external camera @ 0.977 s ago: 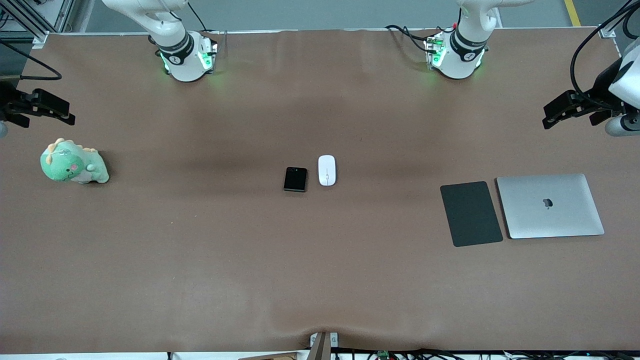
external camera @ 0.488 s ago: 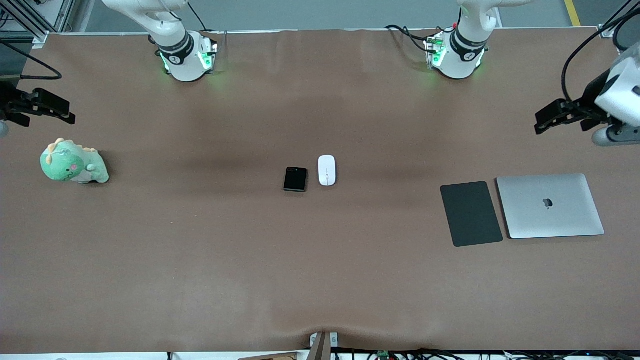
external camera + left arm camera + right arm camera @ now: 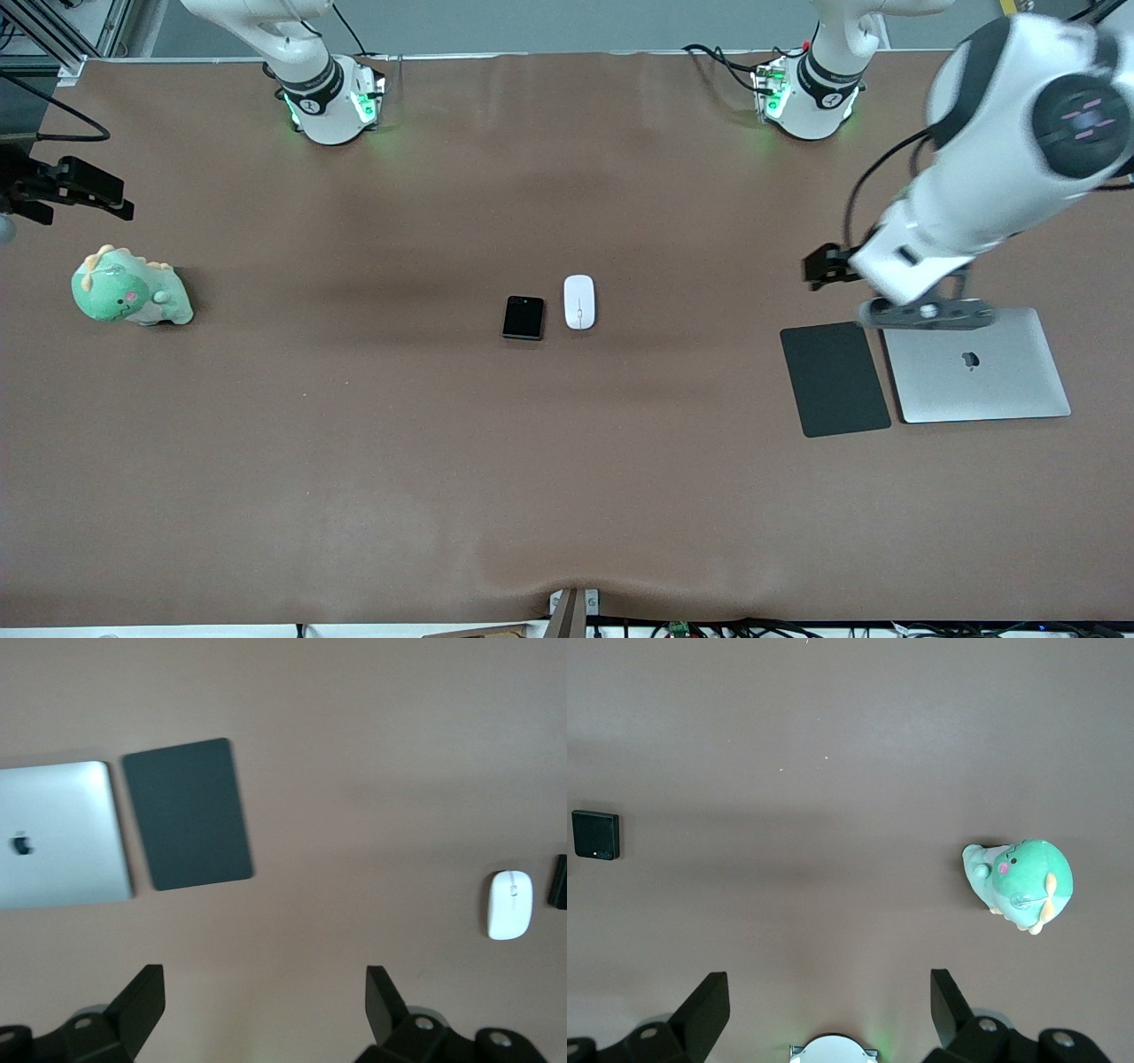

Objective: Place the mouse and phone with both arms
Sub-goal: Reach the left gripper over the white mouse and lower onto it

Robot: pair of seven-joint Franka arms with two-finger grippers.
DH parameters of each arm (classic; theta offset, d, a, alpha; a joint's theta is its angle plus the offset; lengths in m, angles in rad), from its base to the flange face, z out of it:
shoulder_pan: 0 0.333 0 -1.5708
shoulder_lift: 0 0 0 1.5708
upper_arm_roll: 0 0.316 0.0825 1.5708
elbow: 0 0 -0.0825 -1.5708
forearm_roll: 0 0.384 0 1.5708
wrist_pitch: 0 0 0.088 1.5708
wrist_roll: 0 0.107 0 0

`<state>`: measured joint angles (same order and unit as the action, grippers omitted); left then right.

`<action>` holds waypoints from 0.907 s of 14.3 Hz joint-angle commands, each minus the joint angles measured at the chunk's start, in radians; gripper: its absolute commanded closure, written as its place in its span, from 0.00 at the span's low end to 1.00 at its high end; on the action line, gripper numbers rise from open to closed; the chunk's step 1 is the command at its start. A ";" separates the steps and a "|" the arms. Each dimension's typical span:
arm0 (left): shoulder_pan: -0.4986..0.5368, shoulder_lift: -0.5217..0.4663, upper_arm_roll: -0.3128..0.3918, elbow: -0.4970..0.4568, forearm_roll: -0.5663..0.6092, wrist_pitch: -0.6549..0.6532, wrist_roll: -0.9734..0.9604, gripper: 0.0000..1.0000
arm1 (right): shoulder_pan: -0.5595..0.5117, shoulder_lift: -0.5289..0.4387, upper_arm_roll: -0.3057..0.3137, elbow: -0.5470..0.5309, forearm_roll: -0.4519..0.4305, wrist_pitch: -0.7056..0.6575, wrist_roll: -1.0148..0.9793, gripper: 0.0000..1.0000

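Note:
The white oval mouse [image 3: 579, 302] lies at the middle of the table, beside the black folded phone [image 3: 524, 317]. The phone is on the side toward the right arm's end. My left gripper [image 3: 822, 266] is open and empty, up in the air over bare table close to the dark grey pad [image 3: 834, 378]. In the left wrist view its gripper [image 3: 263, 997] has the mouse [image 3: 509, 904] off to one side and a sliver of the phone [image 3: 560, 881] at the edge. My right gripper [image 3: 89, 195] waits, open and empty, over the table's edge at the right arm's end. The right wrist view [image 3: 829, 1003] shows the phone [image 3: 595, 835].
A closed silver laptop [image 3: 974, 365] lies beside the dark pad at the left arm's end; both show in the left wrist view, pad [image 3: 188, 813] and laptop [image 3: 58, 835]. A green plush dinosaur [image 3: 129, 288] sits near the right arm's end, below the right gripper [image 3: 1023, 881].
My left arm has swung in from the table's end toward the middle, and its gripper is now by the dark pad. The right arm, mouse and phone have not moved.

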<state>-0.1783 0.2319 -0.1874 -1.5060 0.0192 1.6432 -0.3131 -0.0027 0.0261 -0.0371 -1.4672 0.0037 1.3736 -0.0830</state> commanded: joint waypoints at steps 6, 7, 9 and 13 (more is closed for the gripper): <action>-0.219 0.202 -0.001 0.029 0.025 0.213 -0.242 0.00 | -0.005 -0.021 0.003 -0.021 0.013 0.001 -0.012 0.00; -0.262 0.230 -0.001 0.029 0.024 0.237 -0.279 0.00 | -0.005 -0.021 0.003 -0.021 0.013 0.001 -0.012 0.00; -0.314 0.294 0.000 0.029 0.027 0.268 -0.348 0.00 | -0.006 -0.021 0.003 -0.021 0.013 0.001 -0.012 0.00; -0.400 0.389 0.000 0.026 0.027 0.383 -0.486 0.00 | -0.005 -0.021 0.003 -0.021 0.013 0.001 -0.012 0.00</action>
<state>-0.5491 0.5774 -0.1910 -1.5042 0.0208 1.9942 -0.7331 -0.0025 0.0260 -0.0365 -1.4688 0.0037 1.3736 -0.0841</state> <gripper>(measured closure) 0.000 0.000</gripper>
